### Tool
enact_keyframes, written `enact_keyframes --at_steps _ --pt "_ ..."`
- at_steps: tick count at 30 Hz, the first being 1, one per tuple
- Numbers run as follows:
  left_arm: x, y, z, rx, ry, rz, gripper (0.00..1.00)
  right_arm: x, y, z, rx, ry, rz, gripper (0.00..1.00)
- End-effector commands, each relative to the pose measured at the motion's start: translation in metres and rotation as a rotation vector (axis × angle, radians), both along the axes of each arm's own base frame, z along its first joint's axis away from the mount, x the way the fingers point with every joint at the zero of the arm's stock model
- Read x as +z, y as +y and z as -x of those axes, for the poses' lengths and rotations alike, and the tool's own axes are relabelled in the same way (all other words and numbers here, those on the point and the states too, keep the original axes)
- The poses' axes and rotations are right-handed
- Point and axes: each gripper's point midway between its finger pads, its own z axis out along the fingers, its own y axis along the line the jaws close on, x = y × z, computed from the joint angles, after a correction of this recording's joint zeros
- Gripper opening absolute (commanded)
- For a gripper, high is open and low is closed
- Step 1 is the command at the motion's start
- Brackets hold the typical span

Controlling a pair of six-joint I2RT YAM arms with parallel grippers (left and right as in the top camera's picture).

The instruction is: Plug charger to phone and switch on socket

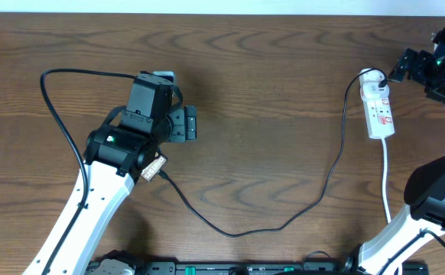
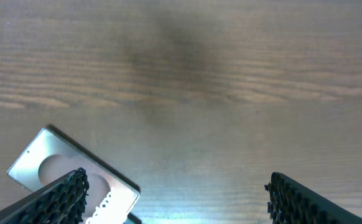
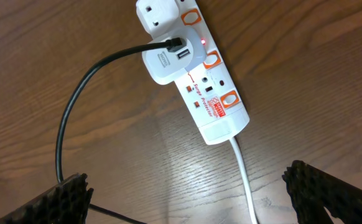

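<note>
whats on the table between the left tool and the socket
Mostly bare table. The overhead view shows only the charger cable sagging across that stretch, running from beside the left tool up to the socket.

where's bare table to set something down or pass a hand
Bare: mid table, between the left arm and the black cable rising to the power strip. Also the far left corner outside the cable's loop. Crowded: the right edge with strip, white cord and right arm; and the phone under the left arm.
</note>
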Motion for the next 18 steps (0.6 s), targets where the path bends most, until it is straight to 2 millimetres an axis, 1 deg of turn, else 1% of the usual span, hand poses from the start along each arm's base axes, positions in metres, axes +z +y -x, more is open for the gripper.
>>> enact_keyframes --at_steps 1,8,14,18 --pt "0.002 0.001 0.001 -0.004 0.004 -0.010 0.90 0.003 -0.002 -0.001 -0.015 -0.006 0.003 0.99" --pt "-0.008 0.004 0.011 -0.004 0.010 -0.013 0.90 0.003 -0.002 -0.001 -0.015 -0.006 0.003 0.99" --pt "-0.015 0.009 0.019 0.001 -0.086 0.016 0.91 0.003 -0.002 -0.001 -0.015 -0.006 0.003 0.99" --pt "-0.019 0.013 0.031 0.002 -0.164 0.045 0.90 0.003 -0.002 -0.001 -0.015 -0.006 0.003 0.99"
